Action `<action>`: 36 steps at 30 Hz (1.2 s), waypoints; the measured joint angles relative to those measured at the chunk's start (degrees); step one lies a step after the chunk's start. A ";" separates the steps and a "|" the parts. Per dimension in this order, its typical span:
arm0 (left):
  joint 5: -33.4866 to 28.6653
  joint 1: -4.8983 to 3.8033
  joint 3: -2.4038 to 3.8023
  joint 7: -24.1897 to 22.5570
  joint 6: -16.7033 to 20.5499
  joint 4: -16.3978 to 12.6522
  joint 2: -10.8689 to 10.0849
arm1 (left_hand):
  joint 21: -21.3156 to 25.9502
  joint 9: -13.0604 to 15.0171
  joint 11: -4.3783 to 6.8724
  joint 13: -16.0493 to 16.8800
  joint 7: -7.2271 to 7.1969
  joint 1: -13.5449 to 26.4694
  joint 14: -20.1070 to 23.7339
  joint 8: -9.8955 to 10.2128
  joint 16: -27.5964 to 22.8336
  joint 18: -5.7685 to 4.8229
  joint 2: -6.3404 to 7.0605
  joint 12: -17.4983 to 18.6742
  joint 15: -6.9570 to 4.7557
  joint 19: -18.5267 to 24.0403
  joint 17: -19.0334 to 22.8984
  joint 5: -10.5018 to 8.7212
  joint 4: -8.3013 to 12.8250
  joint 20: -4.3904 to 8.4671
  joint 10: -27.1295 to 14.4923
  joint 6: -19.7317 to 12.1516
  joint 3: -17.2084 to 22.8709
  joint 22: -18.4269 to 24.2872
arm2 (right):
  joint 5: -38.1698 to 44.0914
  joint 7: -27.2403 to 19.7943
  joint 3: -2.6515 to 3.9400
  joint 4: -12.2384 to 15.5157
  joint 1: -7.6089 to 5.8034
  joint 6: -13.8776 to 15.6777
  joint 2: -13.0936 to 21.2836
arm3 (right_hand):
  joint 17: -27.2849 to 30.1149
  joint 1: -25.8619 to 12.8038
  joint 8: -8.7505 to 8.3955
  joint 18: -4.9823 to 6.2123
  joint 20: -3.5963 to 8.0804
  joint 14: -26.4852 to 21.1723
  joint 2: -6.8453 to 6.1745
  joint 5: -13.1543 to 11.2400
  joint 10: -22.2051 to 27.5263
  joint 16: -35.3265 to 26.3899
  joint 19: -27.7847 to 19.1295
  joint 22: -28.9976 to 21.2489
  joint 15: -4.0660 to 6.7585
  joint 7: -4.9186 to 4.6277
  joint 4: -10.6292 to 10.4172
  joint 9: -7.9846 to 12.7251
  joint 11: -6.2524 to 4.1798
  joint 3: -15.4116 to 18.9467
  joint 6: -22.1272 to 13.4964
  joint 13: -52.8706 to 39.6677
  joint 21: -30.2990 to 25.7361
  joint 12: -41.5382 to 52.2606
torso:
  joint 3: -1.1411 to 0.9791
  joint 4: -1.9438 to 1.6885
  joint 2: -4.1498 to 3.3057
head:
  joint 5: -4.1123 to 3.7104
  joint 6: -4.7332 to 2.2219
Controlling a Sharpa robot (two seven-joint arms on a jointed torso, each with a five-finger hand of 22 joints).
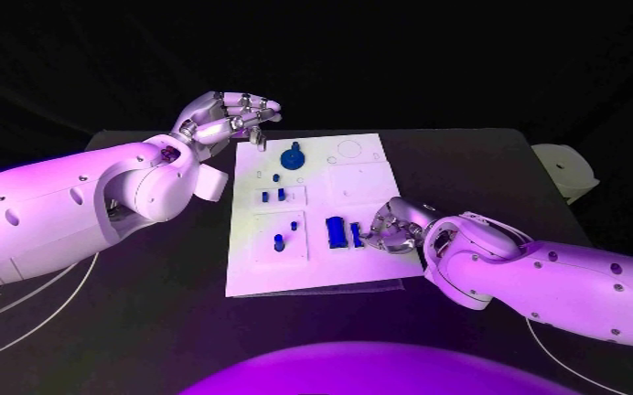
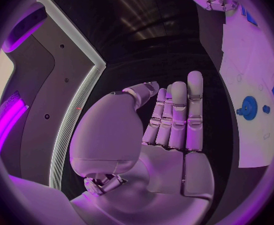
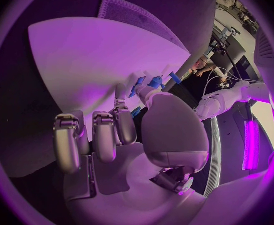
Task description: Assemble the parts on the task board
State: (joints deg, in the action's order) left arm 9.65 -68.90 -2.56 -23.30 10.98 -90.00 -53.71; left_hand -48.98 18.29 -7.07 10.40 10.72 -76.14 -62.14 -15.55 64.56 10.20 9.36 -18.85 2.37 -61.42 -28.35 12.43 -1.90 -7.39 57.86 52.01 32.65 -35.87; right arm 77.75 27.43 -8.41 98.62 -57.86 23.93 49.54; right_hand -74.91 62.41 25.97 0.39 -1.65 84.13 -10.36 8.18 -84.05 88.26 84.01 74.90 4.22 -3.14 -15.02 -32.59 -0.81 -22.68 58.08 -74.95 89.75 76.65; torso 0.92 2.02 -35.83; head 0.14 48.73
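1. Counter (image 1: 158, 322): black, carries the white task board (image 1: 330, 272) at its middle, long side running away from the robot.
2. Task board: looks like a stiff, flat plate with moulded recesses; probably light enough to slide if pushed sideways, so loads should go straight down.
3. Left hand (image 1: 227, 119): raised beside the board's far left corner, fingers curled loosely. The small dark thing near its fingertips is its own thumb tip. In the left wrist view the hand (image 2: 168, 130) looks flat and bare. State: empty.
4. Right hand (image 1: 396, 226): held above the board's near right area, fingers closed just beside the upright blue parts. Whether it grips one or is empty: cannot tell.
5. Blue gear (image 1: 293, 158): on the far half of the board. Likely rigid plastic, light; take it by the rim or hub.
6. Upright blue parts (image 1: 337, 232): in the near recess. Small, hard, likely slippery; pinch on the flat sides, low down.
7. Smaller blue pegs (image 1: 272, 196): mid board, left side. Tiny, easy to knock loose; fingertip pinch only.
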 measured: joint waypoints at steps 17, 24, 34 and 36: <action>0.00 0.00 -0.14 0.00 0.02 0.52 -0.04 | 0.00 0.00 0.00 0.01 0.00 0.00 0.00 0.00 0.00 0.00 0.00 0.00 0.00 0.00 0.06 0.00 0.00 0.00 0.00 0.00 0.00 0.06 | -4.08 -7.65 0.02 1.65 -0.77 7.61 4.43 | 0.00 1.41 -0.93 0.00 0.00 0.00 0.59 1.35 0.00 0.00 0.00 0.04 0.00 -0.82 0.17 0.40 0.00 0.16 -0.83 0.01 0.00 -0.83 | -0.02 0.09 0.24 | 0.21 -0.61; -0.19 0.40 -0.42 -0.18 0.33 1.67 0.18 | 0.37 -0.09 0.21 -0.06 0.20 0.10 0.21 0.00 0.00 0.00 0.09 -0.24 0.21 0.00 0.16 0.00 -0.37 0.00 -0.21 -0.22 -0.35 0.21 | -17.99 -21.07 0.09 0.08 -2.67 12.82 5.86 | -0.03 5.72 -2.84 0.51 -0.54 -0.11 1.12 2.46 3.72 -3.28 -0.10 0.03 -0.57 -2.11 1.50 0.90 1.41 0.28 -3.36 0.02 -6.04 -8.83 | 0.01 0.24 0.81 | 0.23 -1.33; -2.81 2.03 -0.54 -1.79 2.82 8.22 3.37 | 8.34 -0.65 -0.45 -0.94 0.10 2.27 6.87 -0.35 -6.65 0.01 1.66 -0.76 0.92 3.93 4.13 -0.28 -4.04 -1.00 -0.87 -2.01 -4.69 4.84 | -44.20 -37.63 0.37 -11.23 -6.87 11.85 1.07 | 31.76 12.73 -6.49 9.37 -4.71 -16.40 0.80 -0.68 26.68 -42.59 -18.09 -14.71 -4.94 -6.10 2.76 2.20 5.80 -2.05 -11.03 24.77 -68.76 -50.11 | 0.90 0.48 2.92 | -0.12 -3.32; -3.82 2.28 -0.53 -2.42 3.44 9.89 4.28 | 14.19 -1.08 -0.97 -2.21 0.50 1.45 10.31 -0.30 -14.08 0.01 1.78 0.64 2.07 7.09 7.71 -0.46 -4.61 -2.15 -2.00 -3.02 -5.26 8.39 | -48.38 -39.43 0.48 -13.82 -7.51 10.67 -0.44 | 35.05 13.43 -7.21 9.37 -6.19 -20.64 0.28 -0.98 28.49 -49.67 -20.81 -20.14 -6.21 -6.80 2.29 3.22 6.53 -2.96 -11.50 32.00 -74.80 -55.63 | 1.12 0.49 3.44 | -0.13 -3.84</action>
State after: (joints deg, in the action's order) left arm 5.83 -66.61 -3.09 -25.72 14.42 -80.10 -49.43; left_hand -34.80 17.21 -8.03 8.20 11.22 -74.69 -51.83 -15.85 50.48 10.21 11.15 -18.21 4.44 -54.34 -20.65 11.97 -6.51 -9.54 55.86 48.99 27.39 -27.48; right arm 29.36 -12.00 -7.93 84.80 -65.38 34.60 49.10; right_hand -39.86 75.84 18.76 9.76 -7.84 63.49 -10.08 7.21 -55.56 38.58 63.20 54.76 -1.99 -9.94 -12.73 -29.37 5.72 -25.64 46.58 -42.95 14.94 21.01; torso 2.03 2.51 -32.39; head 0.01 44.89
